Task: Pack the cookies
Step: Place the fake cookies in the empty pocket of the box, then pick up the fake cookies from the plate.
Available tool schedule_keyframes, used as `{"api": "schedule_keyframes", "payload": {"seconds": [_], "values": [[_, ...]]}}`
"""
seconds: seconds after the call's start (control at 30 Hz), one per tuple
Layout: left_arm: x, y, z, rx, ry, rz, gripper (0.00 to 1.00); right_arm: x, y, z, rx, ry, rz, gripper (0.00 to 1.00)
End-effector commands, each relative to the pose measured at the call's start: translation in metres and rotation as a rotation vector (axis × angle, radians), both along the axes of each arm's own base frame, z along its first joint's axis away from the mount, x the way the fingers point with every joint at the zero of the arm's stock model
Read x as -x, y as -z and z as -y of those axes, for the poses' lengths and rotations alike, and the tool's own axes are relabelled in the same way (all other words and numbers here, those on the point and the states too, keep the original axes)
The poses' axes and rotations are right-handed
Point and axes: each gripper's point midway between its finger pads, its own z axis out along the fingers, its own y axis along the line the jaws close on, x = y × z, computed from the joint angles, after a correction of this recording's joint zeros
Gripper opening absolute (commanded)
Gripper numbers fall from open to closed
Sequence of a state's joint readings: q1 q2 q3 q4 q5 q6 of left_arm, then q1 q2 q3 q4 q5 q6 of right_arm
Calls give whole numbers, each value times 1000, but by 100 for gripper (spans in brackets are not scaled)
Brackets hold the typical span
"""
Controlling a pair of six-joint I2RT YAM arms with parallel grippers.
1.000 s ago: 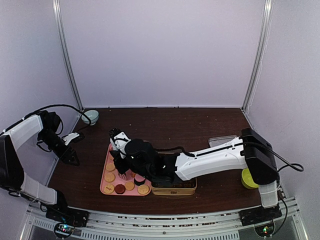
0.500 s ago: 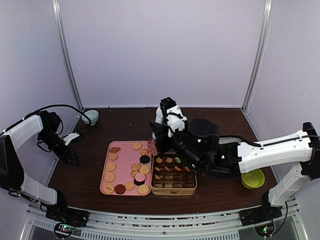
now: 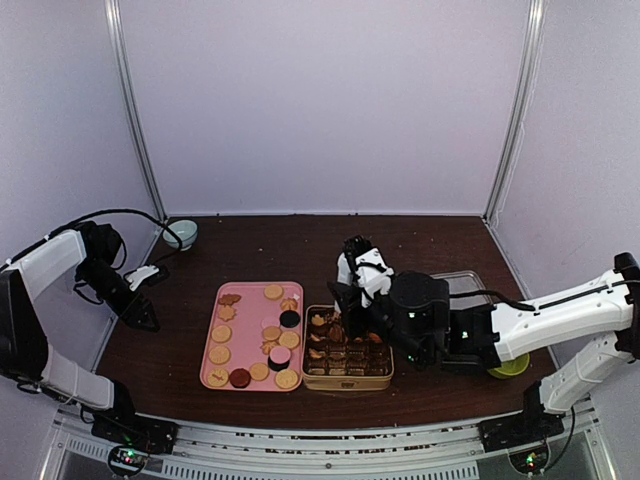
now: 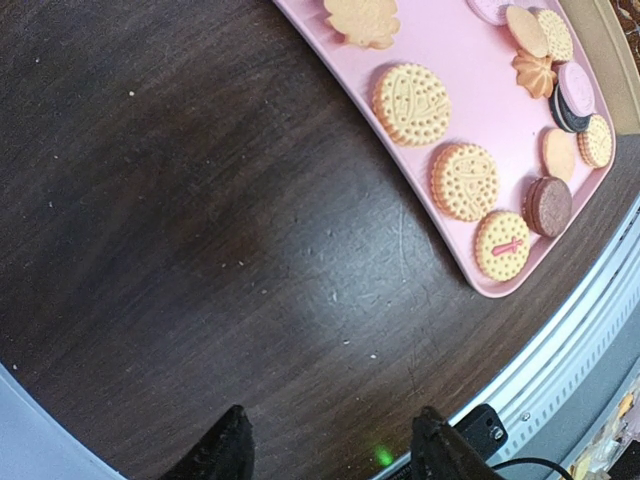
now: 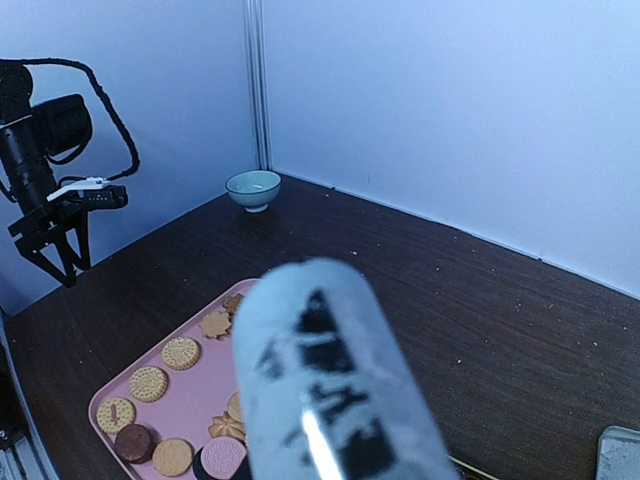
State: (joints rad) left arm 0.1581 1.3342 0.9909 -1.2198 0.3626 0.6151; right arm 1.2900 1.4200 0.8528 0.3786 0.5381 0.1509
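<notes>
Cookies (image 3: 250, 335), round tan ones with a few dark, pink and flower-shaped, lie on a pink tray (image 3: 212, 318); more fill the compartments of a gold tin (image 3: 347, 380). My right gripper (image 3: 350, 292) hangs over the tin's left part, shut on metal tongs that fill the right wrist view as a blurred silver bar (image 5: 330, 390) and hide its fingers. My left gripper (image 3: 140, 318) is open and empty over bare table left of the tray (image 4: 440, 50); its dark fingertips (image 4: 225, 455) show, with cookies (image 4: 411, 103) ahead.
A pale green bowl (image 3: 182, 233) stands at the back left and shows in the right wrist view (image 5: 252, 188). A yellow-green dish (image 3: 505, 360) sits under the right arm, and a flat clear lid (image 3: 450, 282) lies behind it. The table's front rail (image 4: 560, 360) is close.
My right arm swung from over the pink tray, rose behind the tin, and is now lowered over the tin's left part. The left arm has not moved.
</notes>
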Motion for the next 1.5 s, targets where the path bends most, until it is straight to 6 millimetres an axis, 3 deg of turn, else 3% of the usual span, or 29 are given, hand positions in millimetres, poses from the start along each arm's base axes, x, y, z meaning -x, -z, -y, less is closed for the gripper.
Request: {"api": "schedule_keyframes", "payload": {"seconds": [0.0, 0.27, 0.47, 0.5, 0.53, 0.57, 0.9, 1.13, 1.27, 1.47], "values": [[-10, -4, -2, 3, -13, 38, 56, 0, -8, -6, -41, -2, -8, 0], [-13, -9, -4, -13, -22, 70, 59, -2, 6, -11, -5, 6, -18, 4], [-15, -10, -6, -23, -30, 77, 65, -3, 7, -13, -3, 5, -20, 23], [-15, -10, -6, -24, -33, 78, 75, -3, 6, -13, -4, 7, -19, 24], [-16, -11, -7, -25, -34, 84, 95, -3, 6, -12, -3, 8, -18, 25], [-16, -11, -7, -26, -34, 85, 97, -3, 4, -12, -4, 8, -15, 26], [-20, -16, -15, -78, -68, 136, 98, -3, -4, -13, -9, 4, -6, 26], [-35, -28, -40, -212, -141, 229, 98, -1, -38, -18, -51, -13, 44, 22], [-41, -39, -52, -262, -195, 287, 98, -2, -54, -39, -70, -55, 66, 22], [-40, -31, -41, -188, -175, 242, 98, -3, -54, -97, -74, -135, 58, 22]]}}
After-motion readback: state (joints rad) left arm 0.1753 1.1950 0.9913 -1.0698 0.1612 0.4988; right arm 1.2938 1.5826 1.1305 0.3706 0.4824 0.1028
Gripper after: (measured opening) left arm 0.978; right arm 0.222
